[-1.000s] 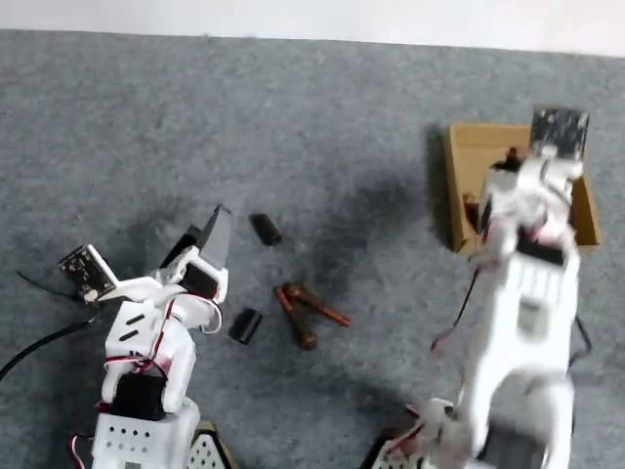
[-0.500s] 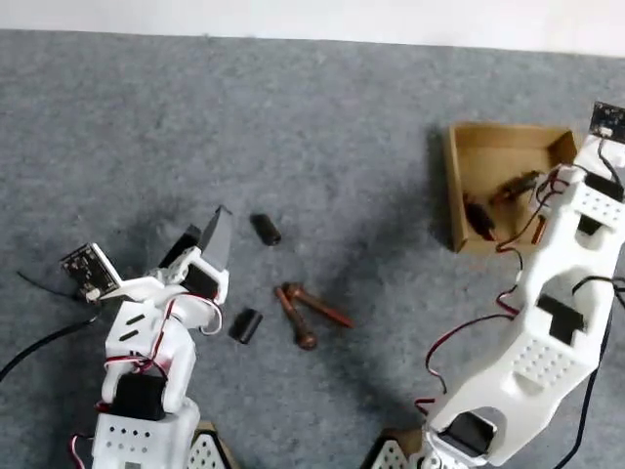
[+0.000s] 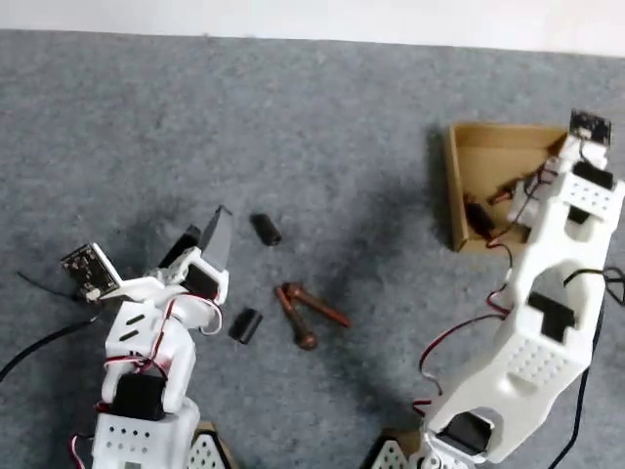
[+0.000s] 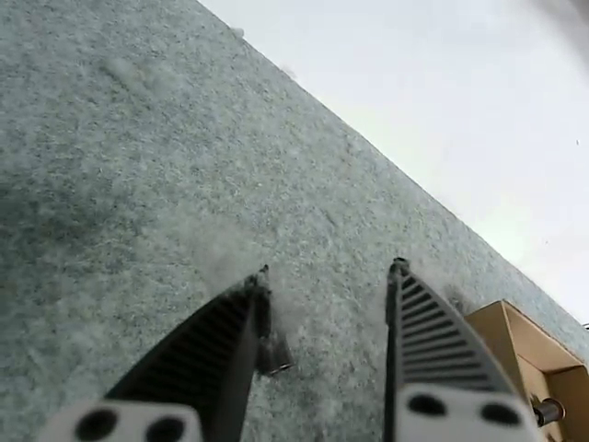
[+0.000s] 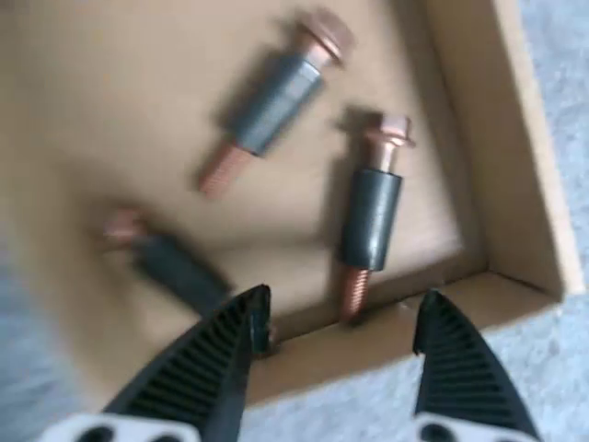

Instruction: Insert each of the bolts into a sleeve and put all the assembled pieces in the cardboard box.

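Two copper bolts [image 3: 311,305] lie crossed on the grey mat, with one black sleeve [image 3: 265,230] above them and another sleeve [image 3: 245,325] to their left. My left gripper [image 3: 210,239] stands open and empty just left of the sleeves; its wrist view shows the gripper [image 4: 329,276] above bare mat. The cardboard box [image 3: 469,156] sits at the upper right, and the right arm [image 3: 562,225] lies along its right side. My right gripper [image 5: 345,322] hangs open over the box's near wall. Three sleeved bolts lie inside: one [image 5: 276,97], a second [image 5: 373,216], a third [image 5: 170,262].
Grey mat [image 3: 195,117] covers the table, with a white strip [image 3: 312,15] along the far edge. The box corner [image 4: 534,368] shows far off in the left wrist view. Cables hang from both arms.
The right arm swung off the box's middle to its right side, uncovering the sleeved bolts inside. The left arm and the loose parts have not moved.
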You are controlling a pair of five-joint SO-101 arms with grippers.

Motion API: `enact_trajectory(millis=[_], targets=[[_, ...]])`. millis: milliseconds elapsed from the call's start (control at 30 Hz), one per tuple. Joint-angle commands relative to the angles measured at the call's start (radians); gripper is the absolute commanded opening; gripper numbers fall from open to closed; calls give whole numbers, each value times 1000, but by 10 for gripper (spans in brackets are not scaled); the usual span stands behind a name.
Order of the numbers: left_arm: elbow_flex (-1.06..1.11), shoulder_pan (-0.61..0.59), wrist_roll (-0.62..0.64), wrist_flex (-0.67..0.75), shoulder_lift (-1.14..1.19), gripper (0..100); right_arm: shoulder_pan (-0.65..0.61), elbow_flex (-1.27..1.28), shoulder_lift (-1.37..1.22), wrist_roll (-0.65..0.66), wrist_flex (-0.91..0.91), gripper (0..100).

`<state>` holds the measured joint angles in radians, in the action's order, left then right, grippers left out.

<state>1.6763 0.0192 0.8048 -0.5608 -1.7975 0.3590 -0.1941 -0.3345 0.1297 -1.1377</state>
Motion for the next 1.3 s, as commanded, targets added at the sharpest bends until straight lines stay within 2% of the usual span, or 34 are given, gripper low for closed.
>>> enact_trajectory(millis=[0, 133, 300, 467, 567, 667, 767, 1067, 1267], targets=[[21, -42, -11, 2, -1, 204, -101, -38, 213, -34, -76, 223], [21, -127, -9, 5, -1, 204, -282, 77, 397, -32, -166, 223], [19, -196, -6, 5, -1, 203, -615, 351, 622, -34, -168, 223], [16, -266, -6, 5, -1, 203, -970, 628, 773, -32, 21, 223], [18, -295, -6, 5, -1, 202, -1112, 750, 776, -32, 176, 223], [19, -305, -6, 2, -1, 201, -1158, 825, 720, -31, 308, 223], [19, -305, -6, 2, -1, 200, -1162, 783, 608, -31, 377, 223], [19, -303, -6, -2, -1, 200, -1158, 387, 154, -31, 384, 223], [19, -300, -6, -2, -1, 200, -1133, 222, -44, -31, 361, 223]])
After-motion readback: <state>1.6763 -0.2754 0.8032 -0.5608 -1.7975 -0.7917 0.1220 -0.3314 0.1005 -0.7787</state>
